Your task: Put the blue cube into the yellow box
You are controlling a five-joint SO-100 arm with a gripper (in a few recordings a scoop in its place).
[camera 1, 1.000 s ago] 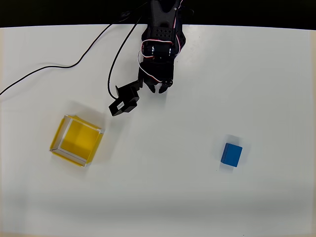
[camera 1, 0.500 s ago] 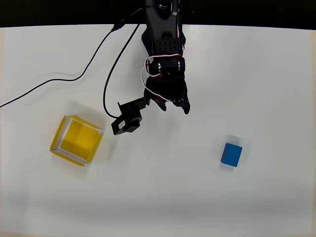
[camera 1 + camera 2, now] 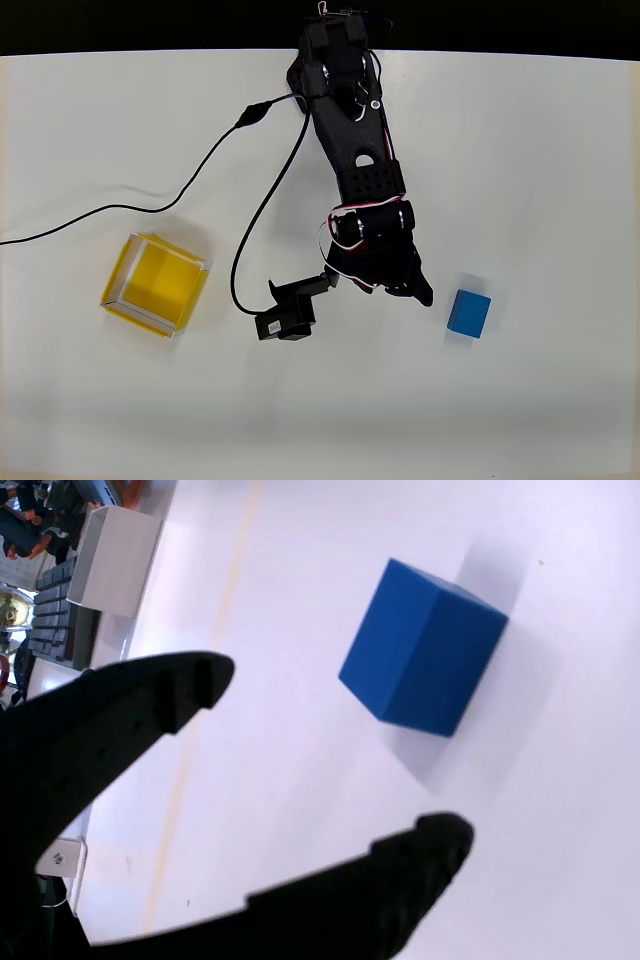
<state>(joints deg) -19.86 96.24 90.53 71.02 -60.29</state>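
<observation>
blue cube (image 3: 469,313): long axis near-vertical overhead, slightly tilted | tool (image 3: 340,770): spread, empty

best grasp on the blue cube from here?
Probably pinch the cube across its two shorter-spaced side faces, coming down from above. It is slightly oblong and lies flat on the table, turned a little off square in the overhead view, with bare table all round it. The pincer is open and just short of the cube, so it would likely need rotating to match that skew before closing.
</observation>
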